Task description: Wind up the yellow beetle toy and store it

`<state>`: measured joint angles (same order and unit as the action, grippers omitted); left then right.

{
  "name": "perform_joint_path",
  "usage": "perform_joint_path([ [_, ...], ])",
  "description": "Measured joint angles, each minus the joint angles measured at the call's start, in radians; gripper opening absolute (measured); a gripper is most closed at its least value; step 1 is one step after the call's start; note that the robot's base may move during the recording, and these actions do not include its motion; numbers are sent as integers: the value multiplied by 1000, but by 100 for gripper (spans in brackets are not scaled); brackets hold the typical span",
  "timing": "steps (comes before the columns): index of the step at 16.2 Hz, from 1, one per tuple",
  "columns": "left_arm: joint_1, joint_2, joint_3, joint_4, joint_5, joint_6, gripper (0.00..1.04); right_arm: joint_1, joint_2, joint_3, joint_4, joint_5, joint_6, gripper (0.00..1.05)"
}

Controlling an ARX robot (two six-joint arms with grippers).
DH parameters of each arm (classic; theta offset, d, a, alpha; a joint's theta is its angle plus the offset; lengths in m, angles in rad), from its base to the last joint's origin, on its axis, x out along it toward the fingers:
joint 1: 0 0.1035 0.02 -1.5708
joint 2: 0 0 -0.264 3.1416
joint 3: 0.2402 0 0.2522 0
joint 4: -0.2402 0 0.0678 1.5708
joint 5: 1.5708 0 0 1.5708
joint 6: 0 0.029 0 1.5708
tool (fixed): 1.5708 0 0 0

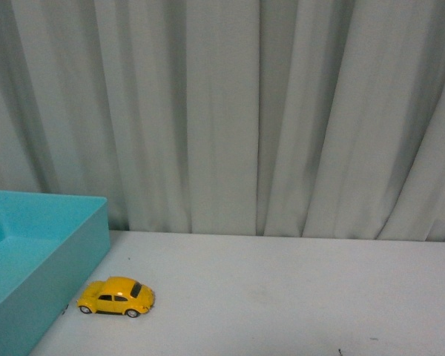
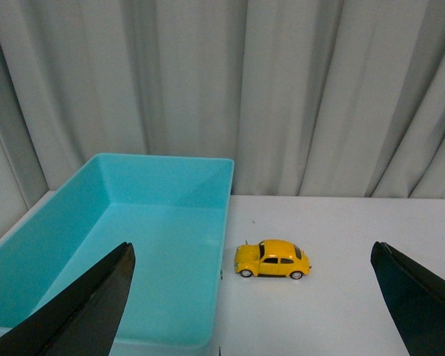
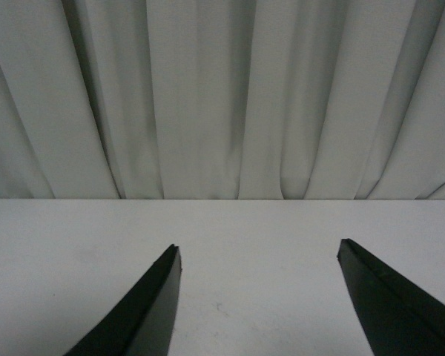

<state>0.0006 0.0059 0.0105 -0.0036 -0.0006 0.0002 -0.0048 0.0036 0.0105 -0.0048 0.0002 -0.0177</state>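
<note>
Your left gripper (image 2: 251,248) is wide apart and the beetle (image 2: 273,259) sits on the surface (image 2: 356,222) straight ahead of it, about centred in the gap, just beside the teal bin (image 2: 163,157). Its long axis runs across the gap, side-on to you. The right gripper (image 3: 258,245) is spread too, with only bare surface ahead, so I'd say left is nearer.

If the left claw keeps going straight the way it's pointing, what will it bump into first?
Probably the yellow beetle toy: it sits nearly centred between the open left gripper's fingers. The teal bin lies off to one side. Depth is unclear, so it might touch the table first.
</note>
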Motion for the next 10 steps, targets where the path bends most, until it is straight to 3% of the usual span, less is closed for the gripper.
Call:
perform_joint_path([
  [3,0,0,0,0,0,0,98,0,0,0,0,0,0,96],
  [4,0,0,0,0,0,0,98,0,0,0,0,0,3,100],
  [8,-11,10,11,-47,-27,-21,98,0,0,0,0,0,3,98],
  [9,-79,127,98,-239,-180,-121,98,0,0,0,0,2,3,98],
  [10,-124,320,191,-301,-307,-220,98,0,0,0,0,-1,4,98],
])
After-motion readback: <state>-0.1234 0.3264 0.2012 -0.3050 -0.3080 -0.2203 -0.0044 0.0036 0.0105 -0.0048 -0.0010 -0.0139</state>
